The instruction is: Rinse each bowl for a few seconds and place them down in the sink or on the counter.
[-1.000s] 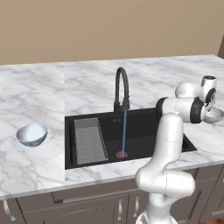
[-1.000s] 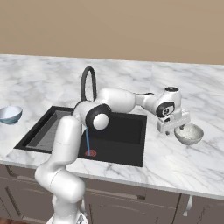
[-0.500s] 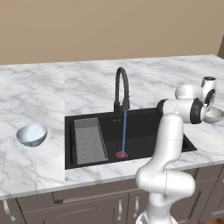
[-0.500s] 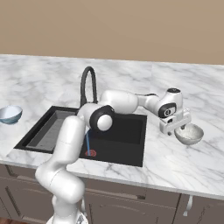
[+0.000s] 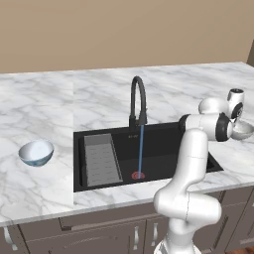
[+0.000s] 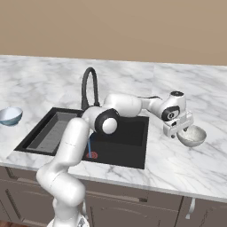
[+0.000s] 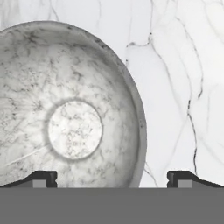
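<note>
The dull speckled bowl [image 7: 70, 109] sits upright on the white marble counter [image 5: 49, 109], just right of the sink [image 5: 163, 149]. My gripper [image 6: 179, 129] hangs open directly over the bowl's left rim. In the hand view the gripper [image 7: 112, 177] straddles the rim, one fingertip over the bowl's inside, the other over bare marble. Nothing is held. The same bowl [image 6: 193, 135] shows beside the hand, and its edge [image 5: 243, 130] peeks out behind the forearm. The pale blue bowl [image 5: 36, 152] rests on the counter far left of the sink, also seen as the blue bowl [image 6: 9, 115].
The black arched faucet [image 5: 139, 99] runs a thin blue stream [image 5: 140, 149] down onto the red drain ring [image 5: 138, 175]. A grey ridged tray [image 5: 101, 158] lies in the basin's left part. The counter's front edge is well in front of the speckled bowl.
The hand has sunk slightly and edged right, closer over the speckled bowl. The jaws stay wide. Both bowls and the water stream are unchanged.
</note>
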{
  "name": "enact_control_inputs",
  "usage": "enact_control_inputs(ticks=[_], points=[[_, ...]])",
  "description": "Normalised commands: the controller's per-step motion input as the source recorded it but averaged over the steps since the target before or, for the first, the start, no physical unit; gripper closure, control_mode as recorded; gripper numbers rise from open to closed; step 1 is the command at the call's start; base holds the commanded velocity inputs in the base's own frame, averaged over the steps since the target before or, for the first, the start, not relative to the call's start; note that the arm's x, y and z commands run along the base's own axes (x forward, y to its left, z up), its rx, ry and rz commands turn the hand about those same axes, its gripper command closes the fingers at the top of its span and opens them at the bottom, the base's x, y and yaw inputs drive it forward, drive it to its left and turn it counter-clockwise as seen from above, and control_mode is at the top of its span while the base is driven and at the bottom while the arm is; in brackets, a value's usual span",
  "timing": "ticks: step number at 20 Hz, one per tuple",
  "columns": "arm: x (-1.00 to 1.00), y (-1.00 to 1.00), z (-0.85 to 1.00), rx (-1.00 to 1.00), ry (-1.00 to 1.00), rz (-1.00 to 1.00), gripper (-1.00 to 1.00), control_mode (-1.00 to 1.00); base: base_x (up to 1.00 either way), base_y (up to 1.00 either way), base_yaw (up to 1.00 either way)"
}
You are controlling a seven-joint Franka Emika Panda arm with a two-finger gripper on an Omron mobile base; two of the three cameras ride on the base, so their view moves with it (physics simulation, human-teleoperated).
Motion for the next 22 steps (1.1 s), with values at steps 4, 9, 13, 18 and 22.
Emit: enact_control_inputs(ticks=[4, 9, 13, 18, 22], points=[[0.09, -0.01, -0.12, 0.0, 0.0, 0.05, 1.0, -1.0, 0.0, 0.0, 0.0], [0.03, -0.03, -0.07, 0.01, 0.0, 0.03, 1.0, -1.0, 0.0, 0.0, 0.0], [0.0, -0.1, -0.04, 0.06, 0.02, 0.0, 1.0, -1.0, 0.0, 0.0, 0.0], [-0.05, -0.01, 0.01, 0.04, 0.03, 0.0, 1.0, -1.0, 0.0, 0.0, 0.0], [-0.22, 0.29, 0.27, -0.06, -0.05, 0.02, 1.0, -1.0, 0.0, 0.0, 0.0]])
